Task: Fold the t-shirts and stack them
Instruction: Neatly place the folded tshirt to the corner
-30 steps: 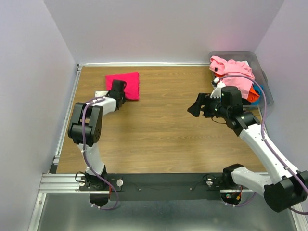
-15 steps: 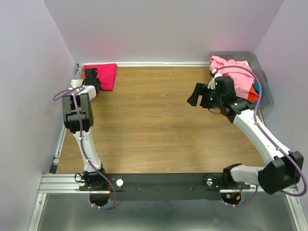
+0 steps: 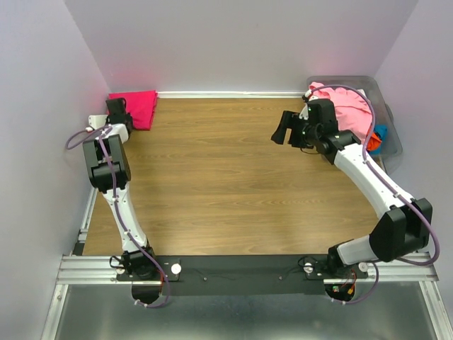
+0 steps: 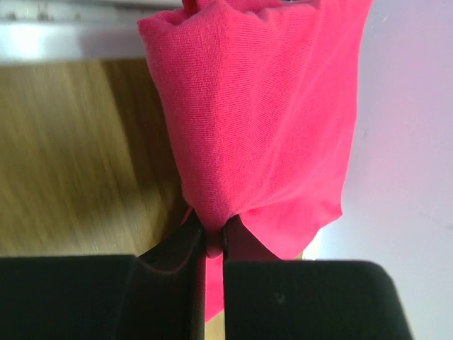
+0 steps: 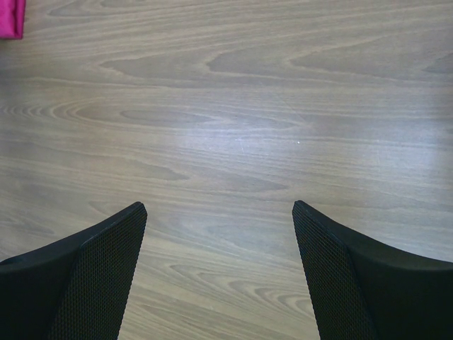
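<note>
Here the left gripper (image 4: 214, 242) is pinched tight on a fold of the crimson t-shirt (image 4: 262, 120), and the folded shirt sits at the far left corner of the table (image 3: 233, 177), by the back wall. The right gripper (image 5: 219, 212) hovers over bare wood, jaws spread wide, nothing between them. Behind that arm, the grey bin (image 3: 393, 142) holds a heap of t-shirts (image 3: 350, 110), pink on top.

The folded t-shirt (image 3: 141, 106) lies in the far left corner of the table (image 3: 233, 184). The left gripper (image 3: 117, 112) sits at its near left edge. The bin (image 3: 386, 106) stands at the far right corner, with the heap of t-shirts (image 3: 350, 106) in it. The right gripper (image 3: 282, 131) hangs over the table, just left of the bin
</note>
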